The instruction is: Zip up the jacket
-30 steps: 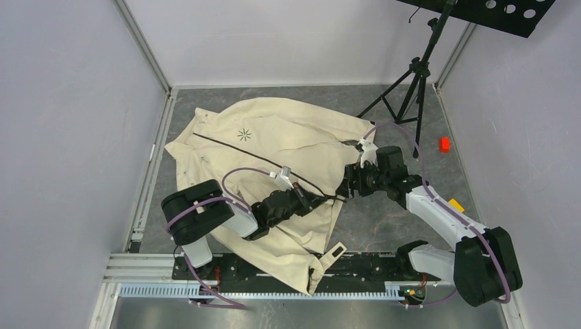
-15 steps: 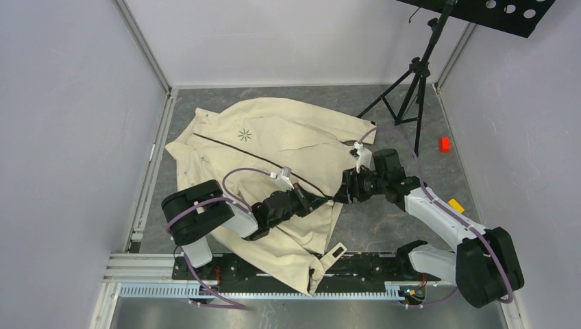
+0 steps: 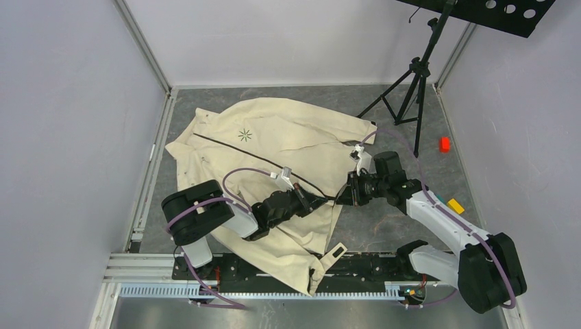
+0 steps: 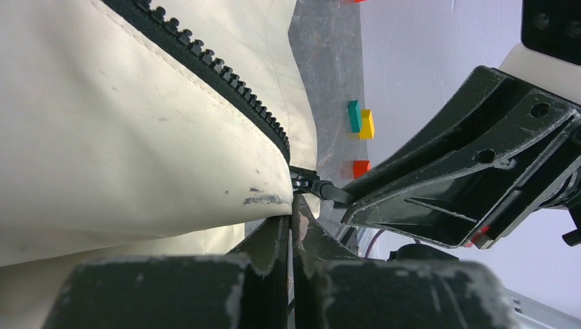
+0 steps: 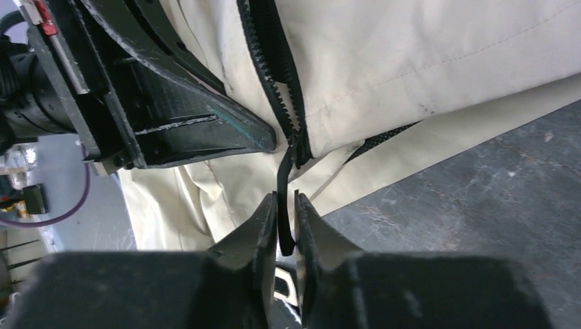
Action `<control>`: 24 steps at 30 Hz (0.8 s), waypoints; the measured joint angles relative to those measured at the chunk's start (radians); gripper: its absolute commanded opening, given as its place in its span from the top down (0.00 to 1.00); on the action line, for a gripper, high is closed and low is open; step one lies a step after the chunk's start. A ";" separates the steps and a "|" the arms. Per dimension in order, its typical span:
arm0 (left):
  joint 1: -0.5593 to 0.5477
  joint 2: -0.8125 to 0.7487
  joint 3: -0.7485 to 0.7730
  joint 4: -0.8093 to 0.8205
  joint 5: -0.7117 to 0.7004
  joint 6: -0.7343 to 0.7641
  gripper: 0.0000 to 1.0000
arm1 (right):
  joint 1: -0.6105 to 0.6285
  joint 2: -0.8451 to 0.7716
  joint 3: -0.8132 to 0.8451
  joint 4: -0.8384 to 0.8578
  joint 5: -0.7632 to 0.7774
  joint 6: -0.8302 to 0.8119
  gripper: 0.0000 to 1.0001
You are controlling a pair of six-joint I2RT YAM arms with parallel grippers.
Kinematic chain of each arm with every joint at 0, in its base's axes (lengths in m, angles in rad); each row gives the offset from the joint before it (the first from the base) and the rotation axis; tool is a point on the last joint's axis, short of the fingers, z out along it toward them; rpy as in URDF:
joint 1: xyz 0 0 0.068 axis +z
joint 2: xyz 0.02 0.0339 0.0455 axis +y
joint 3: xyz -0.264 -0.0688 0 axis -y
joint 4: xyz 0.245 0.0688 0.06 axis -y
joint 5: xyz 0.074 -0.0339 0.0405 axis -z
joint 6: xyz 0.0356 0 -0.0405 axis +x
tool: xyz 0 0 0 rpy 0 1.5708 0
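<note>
The cream jacket (image 3: 274, 144) lies spread on the grey table, its dark zipper line (image 3: 260, 156) running diagonally toward the hem. My left gripper (image 3: 320, 199) is shut on the hem fabric just below the zipper's bottom end (image 4: 292, 218). The black zipper slider (image 4: 308, 184) sits right above the left fingertips. My right gripper (image 3: 342, 197) faces the left one, tip to tip. Its jaws (image 5: 286, 197) have closed around the thin black pull tab (image 5: 282, 178) hanging from the slider. Open zipper teeth (image 5: 274, 82) run up from there.
A black tripod (image 3: 411, 89) stands at the back right. A red block (image 3: 444, 144) and a yellow block (image 3: 455, 205) lie on the table right of the jacket. The metal rail (image 3: 274, 288) runs along the near edge, with the jacket hem draped over it.
My right gripper has shifted slightly left toward the left gripper and its jaws have closed from wide open onto the pull tab. The left arm has stayed still.
</note>
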State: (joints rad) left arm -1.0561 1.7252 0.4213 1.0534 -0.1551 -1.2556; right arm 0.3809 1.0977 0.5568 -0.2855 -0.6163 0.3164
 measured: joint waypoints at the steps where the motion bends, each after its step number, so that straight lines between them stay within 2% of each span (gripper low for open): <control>1: 0.000 0.000 0.000 0.000 0.000 0.000 0.98 | 0.002 0.000 0.000 0.000 -0.005 0.003 0.92; 2: 0.000 0.000 0.000 0.000 0.000 0.000 0.98 | 0.004 0.000 0.000 0.000 -0.011 0.013 1.00; 9: 0.000 0.000 0.000 0.010 -0.002 0.000 0.98 | 0.029 0.001 0.000 0.055 -0.039 0.129 1.00; 13: -0.002 0.000 0.000 0.046 -0.005 0.000 0.98 | 0.051 0.002 -0.018 0.182 -0.033 0.299 1.00; 15: -0.003 0.000 0.000 0.052 -0.008 0.000 0.98 | 0.056 0.006 -0.018 0.201 -0.030 0.322 1.00; 24: -0.009 -0.001 -0.003 0.048 -0.040 0.010 0.98 | 0.132 0.145 -0.013 0.379 0.024 0.502 1.00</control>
State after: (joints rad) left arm -1.0649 1.7245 0.4179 1.1015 -0.1955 -1.2457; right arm 0.5129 1.2423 0.5438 0.0933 -0.5922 0.8188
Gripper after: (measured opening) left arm 0.040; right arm 0.014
